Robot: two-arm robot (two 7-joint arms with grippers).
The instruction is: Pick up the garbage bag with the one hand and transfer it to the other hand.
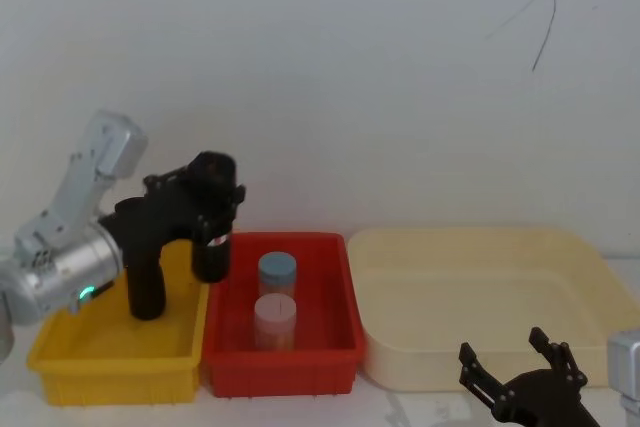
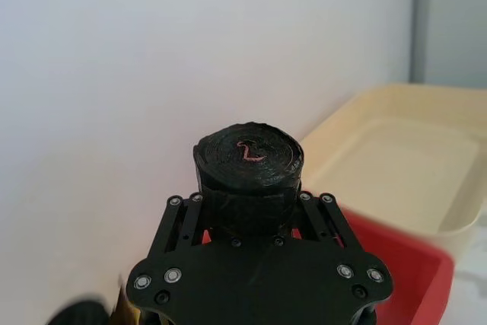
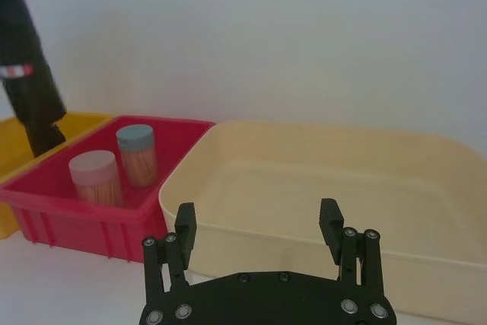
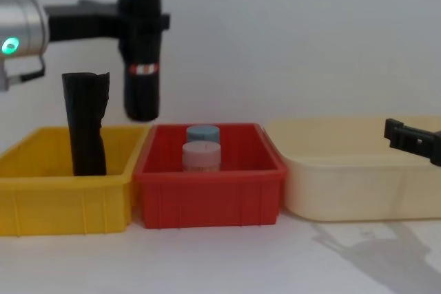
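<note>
The garbage bag (image 4: 141,94), a smooth black roll with a red-and-white band, hangs upright in the air above the seam between the yellow and red bins. My left gripper (image 4: 140,20), on the arm with the teal ring, is shut on its upper part. The left wrist view shows the roll's coiled end (image 2: 247,159) sticking out between the fingers (image 2: 181,222). The bag (image 1: 212,255) also shows in the head view, held by the left gripper (image 1: 207,197), and in the right wrist view (image 3: 27,81). My right gripper (image 3: 257,218) is open and low in front of the cream tub, also seen in the head view (image 1: 520,362).
A plain black roll (image 4: 86,125) stands upright in the yellow bin (image 4: 65,201). The red bin (image 4: 210,197) holds two capped jars, one pink-lidded (image 4: 201,156) and one blue-lidded (image 4: 203,133). A wide cream tub (image 4: 358,191) sits on the right. A white wall is close behind.
</note>
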